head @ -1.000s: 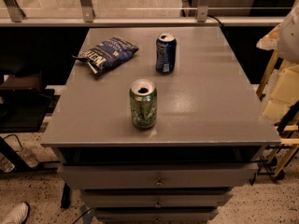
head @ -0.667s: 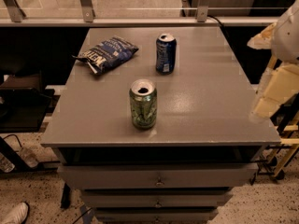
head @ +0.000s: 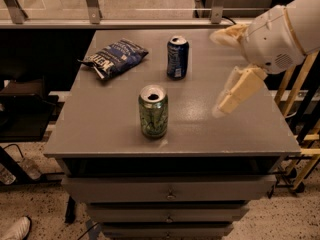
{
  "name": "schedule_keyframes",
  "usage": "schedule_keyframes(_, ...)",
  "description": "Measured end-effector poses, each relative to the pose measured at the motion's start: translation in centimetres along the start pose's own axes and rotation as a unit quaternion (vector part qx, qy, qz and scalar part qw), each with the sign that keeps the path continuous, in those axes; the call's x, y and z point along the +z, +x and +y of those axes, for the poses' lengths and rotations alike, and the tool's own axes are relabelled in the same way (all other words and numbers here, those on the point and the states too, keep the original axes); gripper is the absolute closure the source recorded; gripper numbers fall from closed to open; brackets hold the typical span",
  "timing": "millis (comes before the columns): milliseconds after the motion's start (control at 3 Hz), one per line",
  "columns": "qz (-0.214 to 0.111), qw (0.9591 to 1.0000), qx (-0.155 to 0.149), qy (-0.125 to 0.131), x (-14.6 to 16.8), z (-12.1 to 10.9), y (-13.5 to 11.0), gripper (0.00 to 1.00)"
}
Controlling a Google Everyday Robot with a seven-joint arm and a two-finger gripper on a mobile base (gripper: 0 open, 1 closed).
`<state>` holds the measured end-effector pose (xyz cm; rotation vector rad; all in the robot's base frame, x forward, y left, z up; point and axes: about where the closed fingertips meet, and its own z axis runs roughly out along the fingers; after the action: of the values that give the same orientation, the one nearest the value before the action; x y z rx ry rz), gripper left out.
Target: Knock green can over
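The green can [head: 153,111] is standing upright near the front middle of the grey table [head: 100,129], its long axis vertical and silver top facing up. The gripper [head: 218,72], fingers spread wide, is hovering to the can's right, having moved inward from the table's edge.

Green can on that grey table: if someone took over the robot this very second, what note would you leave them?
Gripper: open, fingers spread, holding nothing. It hangs above the right side of the table, to the right of the green can and clear of it.
Green can: upright near the front edge, about mid-width.
Blue can: upright farther back; leave it alone. A chip bag lies at the back left.
Done: nothing yet; the green can is not knocked over.
Left: bring the gripper across to the green can and tip it onto its side, probably with a push from the right.
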<state>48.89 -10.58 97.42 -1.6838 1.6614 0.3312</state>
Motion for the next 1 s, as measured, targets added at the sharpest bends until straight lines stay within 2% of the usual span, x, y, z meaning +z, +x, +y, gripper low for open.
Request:
schedule_keyframes(333, -0.047, 0.9988, -0.003, -0.013, 0.5, 0.5, -2.8, 0.0)
schedule_keyframes(667, -0.048, 0.9988, -0.003, -0.013, 0.5, 0.5, -2.8, 0.0)
schedule_keyframes(1000, -0.067, 0.9969, 0.006, -0.039, 3.6, 1.3, -1.8, 0.0)
